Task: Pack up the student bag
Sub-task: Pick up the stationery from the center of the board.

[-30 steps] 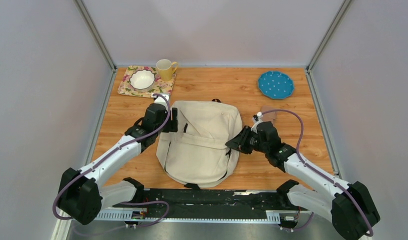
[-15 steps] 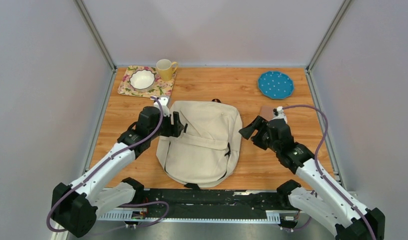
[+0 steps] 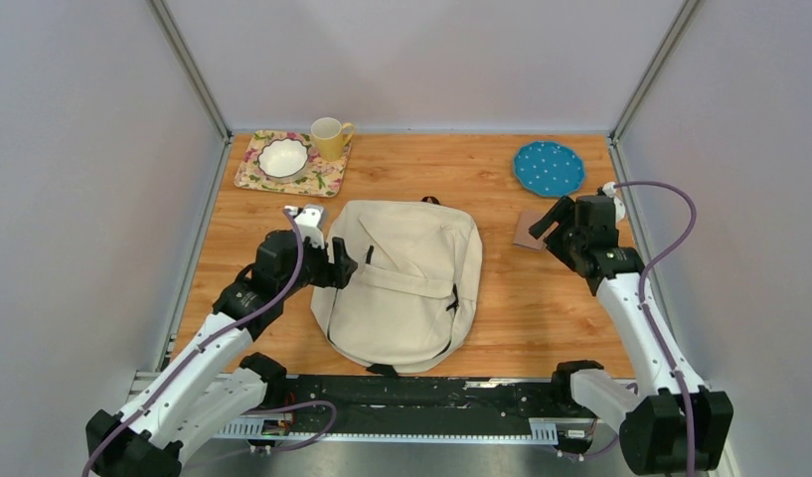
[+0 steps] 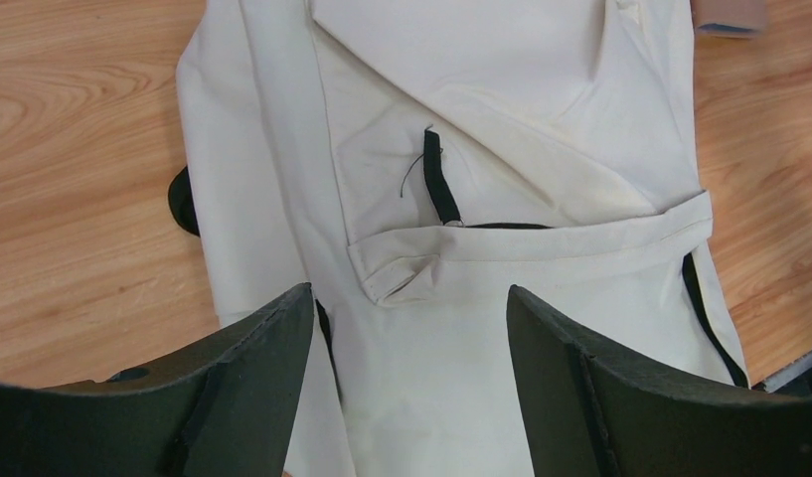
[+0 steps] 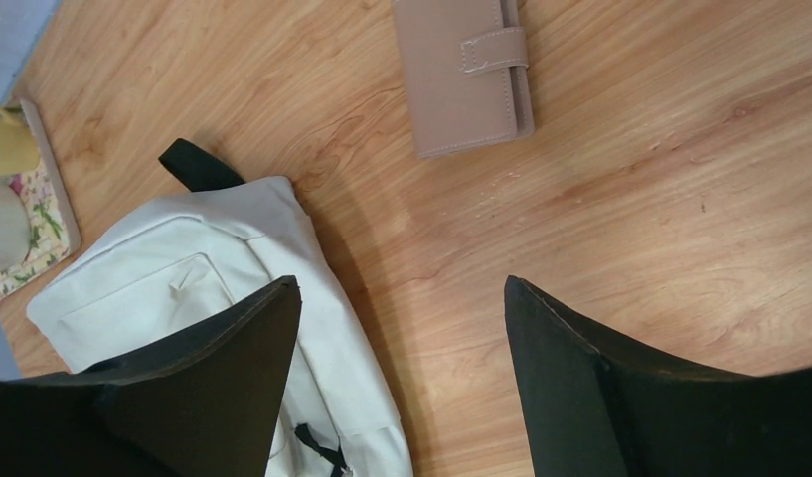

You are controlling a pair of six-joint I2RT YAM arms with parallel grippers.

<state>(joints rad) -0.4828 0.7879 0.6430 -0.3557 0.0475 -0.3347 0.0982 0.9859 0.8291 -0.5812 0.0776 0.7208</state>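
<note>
Trouble is most likely waiting at the tan wallet (image 5: 466, 75), which is lying flat and thin on the worktop (image 3: 501, 318), well apart from the student bag (image 3: 402, 283) and near the blue plate (image 3: 549, 167). The right pincer (image 5: 402, 283) is hanging short of it, jaws standing wide and holding nothing. If it is coming down too shallow, I judge the fingertips are going to skate over the leather and push the wallet toward the plate; too deep, and they are going to scrape the wood.

The bag is lying flat in the middle of the worktop, flap side up, with nothing propping it open, so anything brought over is risking ending up on top and not inside. The left pincer (image 4: 406, 298), also wide and empty, is hanging over the bag's left side above the flap pocket (image 4: 521, 253); a careless pinch there is likely catching only loose cloth and dragging the whole bag.

Against a second ago, the right arm is now swung away from the bag's right edge toward the wallet, its jaws gone from narrow to wide. The left arm is drawn back slightly. The bag is lying where it was.
</note>
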